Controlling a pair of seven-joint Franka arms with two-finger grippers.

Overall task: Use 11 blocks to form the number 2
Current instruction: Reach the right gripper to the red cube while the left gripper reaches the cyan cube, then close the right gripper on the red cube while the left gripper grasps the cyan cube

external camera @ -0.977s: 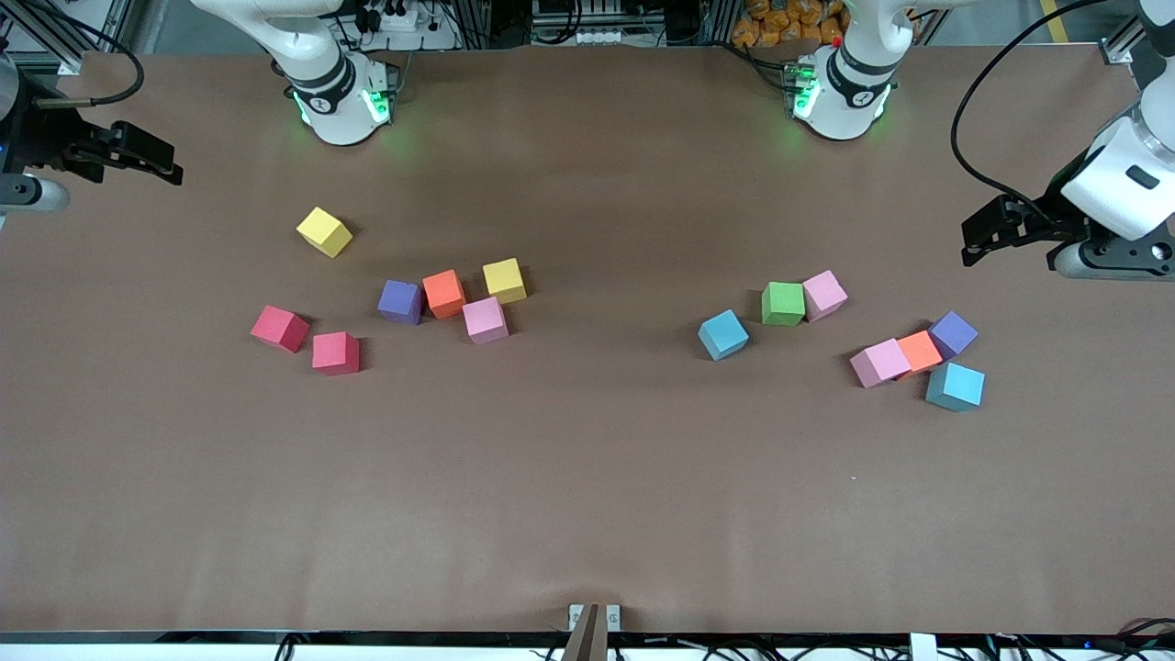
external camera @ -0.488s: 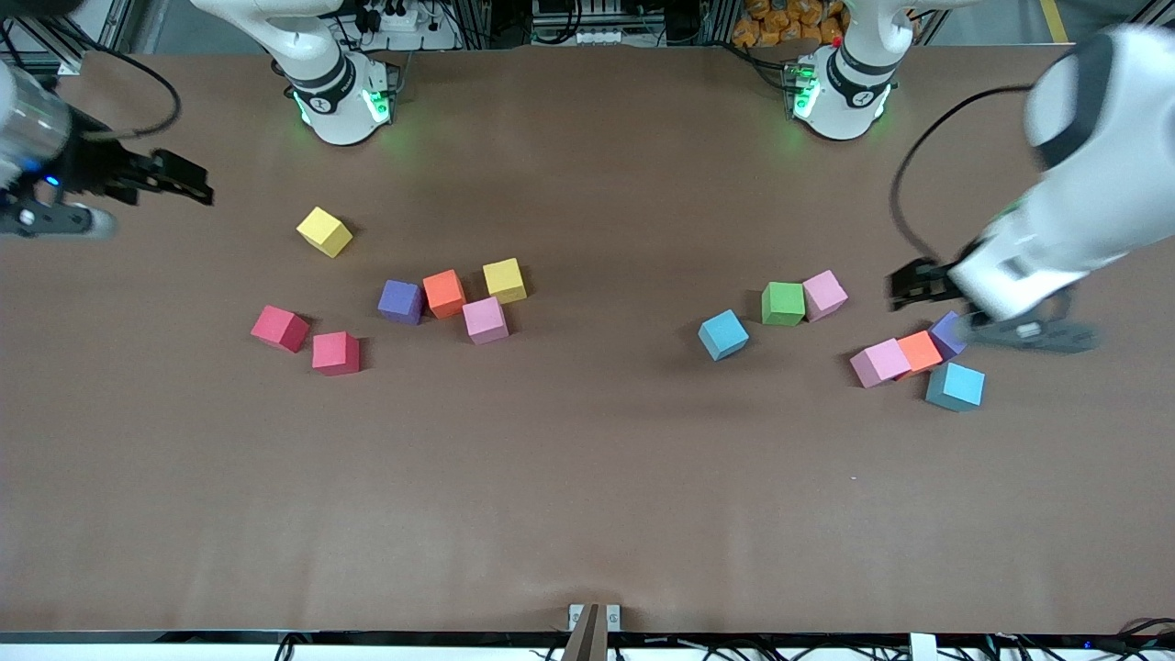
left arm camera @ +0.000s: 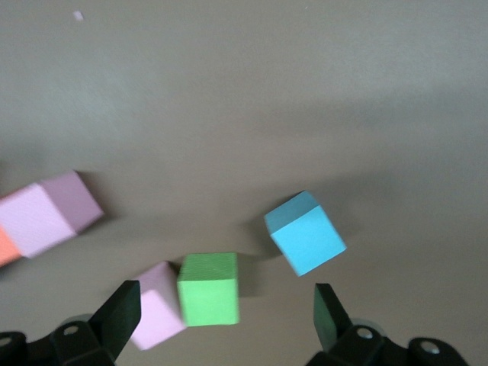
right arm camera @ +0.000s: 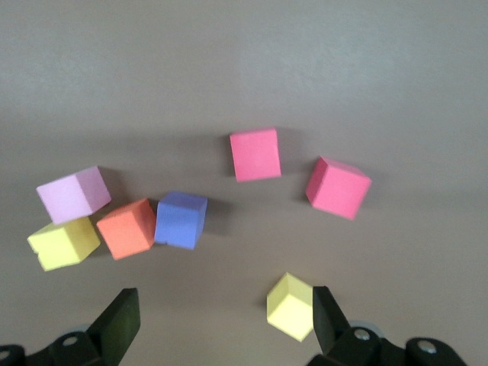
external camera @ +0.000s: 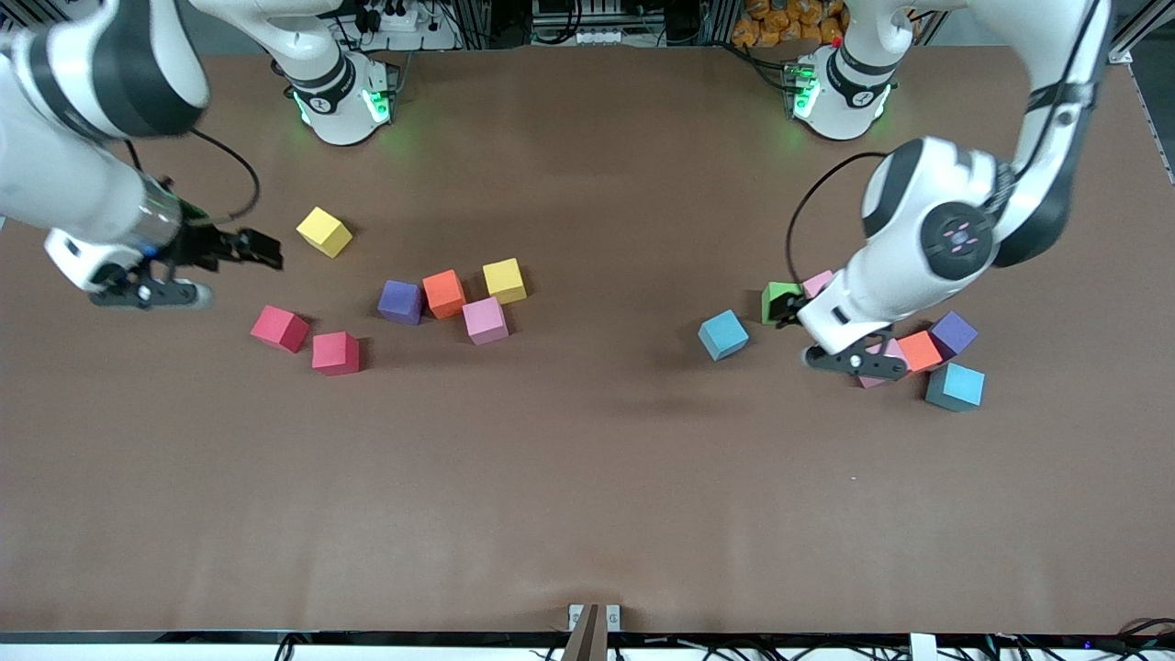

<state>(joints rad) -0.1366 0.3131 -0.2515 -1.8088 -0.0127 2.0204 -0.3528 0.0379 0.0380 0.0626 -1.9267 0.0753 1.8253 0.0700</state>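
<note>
Nothing of the 2 is laid down yet: the blocks are sitting loose on the table (external camera: 587,514) in two scatters, one toward each arm's end.

Landmark: green block (external camera: 780,299).

Left gripper (external camera: 788,312) is hanging high over the green block, jaws spread wide and holding nothing. In the left wrist view the green block (left arm camera: 208,289) is lying between the two fingers, with a pink block (left arm camera: 158,316) touching it on one side and a blue block (left arm camera: 305,232) just beside it, apart. Judgement: the wide jaws are lined up to straddle the green block; the touching pink one may get nudged on descent.

Toward the left arm's end from the green block, a cluster of pink, orange (external camera: 919,350), purple (external camera: 954,332) and a second blue block (external camera: 956,386) is sitting nearer the front camera, partly hidden by the arm.

Well apart from the green block, toward the right arm's end: purple (external camera: 400,301), orange (external camera: 444,293), yellow (external camera: 505,280) and pink (external camera: 485,320) bunched together; two red blocks (external camera: 281,328); one lone yellow block (external camera: 324,231).

Right gripper (external camera: 262,250) is hovering just beside the lone yellow block, jaws fully apart, empty. Right wrist view is showing that yellow block (right arm camera: 290,306) close to one finger, so it is probably the target.

The clear middle strip is probably being kept for the digit.
</note>
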